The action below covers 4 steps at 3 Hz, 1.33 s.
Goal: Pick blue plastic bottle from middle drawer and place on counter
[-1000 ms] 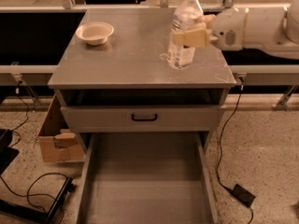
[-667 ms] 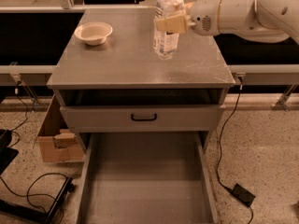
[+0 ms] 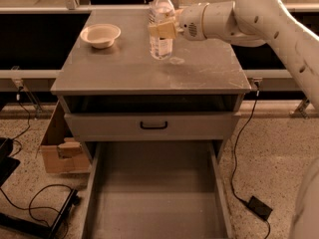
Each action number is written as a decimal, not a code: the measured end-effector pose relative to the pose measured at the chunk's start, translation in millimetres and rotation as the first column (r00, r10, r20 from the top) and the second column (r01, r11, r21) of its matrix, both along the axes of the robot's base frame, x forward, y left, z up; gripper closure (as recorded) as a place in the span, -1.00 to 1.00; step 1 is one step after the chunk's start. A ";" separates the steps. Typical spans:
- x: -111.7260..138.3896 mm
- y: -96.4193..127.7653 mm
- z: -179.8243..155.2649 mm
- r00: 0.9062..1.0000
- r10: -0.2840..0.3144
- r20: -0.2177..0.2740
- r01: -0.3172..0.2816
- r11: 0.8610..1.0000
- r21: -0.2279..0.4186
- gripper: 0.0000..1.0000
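The small clear, colourless-looking blue plastic bottle (image 3: 160, 46), with a white screw cap and a pale label band, stands upright over the rear middle of the counter (image 3: 124, 73), a broad flat grey cabinet top with scuff marks. Its base is at the counter surface, though whether it rests there or hangs just above cannot be told. The gripper (image 3: 161, 30) reaches in from the right and is clamped on the bottle at mid-height. One tan finger pad (image 3: 165, 31) lies across the front of the bottle's body, and the cap and neck rise above the grip. Behind the gripper, the white rounded arm (image 3: 259, 14) stretches off to the right edge of the view.

A small pale round stain (image 3: 176, 60) marks the counter just to the right of the bottle's base. A cream round bowl (image 3: 100, 35) sits well to the bottle's left on the same top.

Below the counter is a grey drawer front with a black handle (image 3: 153, 125). Under it the middle drawer (image 3: 154, 193), a wide deep grey tray, is pulled out, its flat floor showing. A brown cardboard box (image 3: 57, 151) stands on the floor to its left.
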State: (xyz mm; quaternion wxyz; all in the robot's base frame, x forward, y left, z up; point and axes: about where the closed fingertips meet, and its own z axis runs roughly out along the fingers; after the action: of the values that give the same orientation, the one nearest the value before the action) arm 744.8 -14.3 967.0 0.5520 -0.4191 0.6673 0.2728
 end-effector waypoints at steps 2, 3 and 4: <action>29.3 21.8 -67.4 0.996 0.006 -0.094 -0.009 1.000 -0.025 1.00; 29.3 21.8 -60.0 0.996 0.006 -0.094 -0.009 1.000 -0.025 0.64; 29.3 21.9 -59.2 0.996 0.006 -0.094 -0.009 1.000 -0.025 0.18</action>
State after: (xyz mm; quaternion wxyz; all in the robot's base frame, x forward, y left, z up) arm 774.1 7.6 907.8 0.5136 -0.4152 0.6943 0.2859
